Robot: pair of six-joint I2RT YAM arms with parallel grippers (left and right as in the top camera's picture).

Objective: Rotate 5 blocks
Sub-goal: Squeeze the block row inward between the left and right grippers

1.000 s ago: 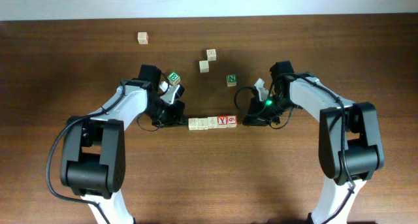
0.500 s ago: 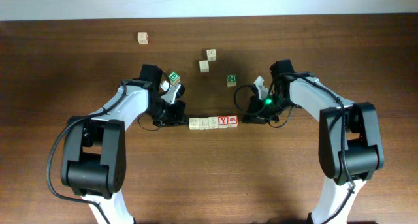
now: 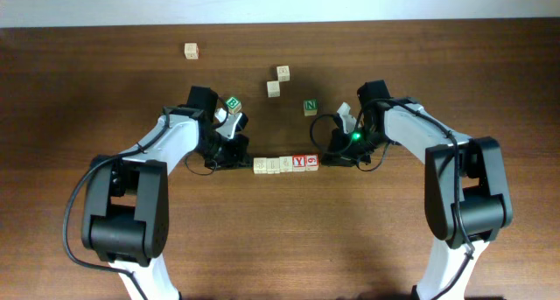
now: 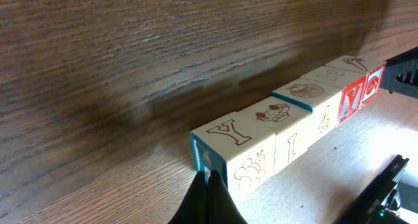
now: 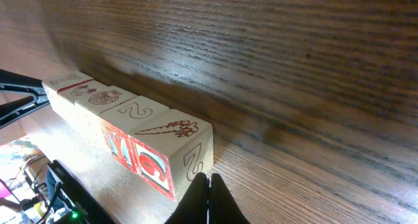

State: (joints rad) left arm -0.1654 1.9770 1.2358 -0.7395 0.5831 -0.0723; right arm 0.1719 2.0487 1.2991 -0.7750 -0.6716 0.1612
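Observation:
Five pale wooden blocks (image 3: pixel 285 163) lie edge to edge in a straight row mid-table. In the overhead view the red Y block (image 3: pixel 298 163) is fourth from the left. My left gripper (image 3: pixel 248 163) is shut, its tip against the blue end face of the row's left block (image 4: pixel 232 142). My right gripper (image 3: pixel 323 160) is also shut, its tip touching the end face marked 2 on the rightmost block (image 5: pixel 171 145), which shows a red numeral on its side. In the wrist views, the left gripper (image 4: pixel 208 183) and right gripper (image 5: pixel 209 181) hold nothing.
A green B cube (image 3: pixel 233 103) sits just behind the left wrist. The green N cube (image 3: pixel 310 107) lies behind the row, near the right arm. Two tan cubes (image 3: pixel 274 88) (image 3: pixel 283 72) lie further back, and another cube (image 3: pixel 191 51) is at the far left.
The right gripper has edged a little left, up to the right end of the row. The left gripper and the row have barely moved.

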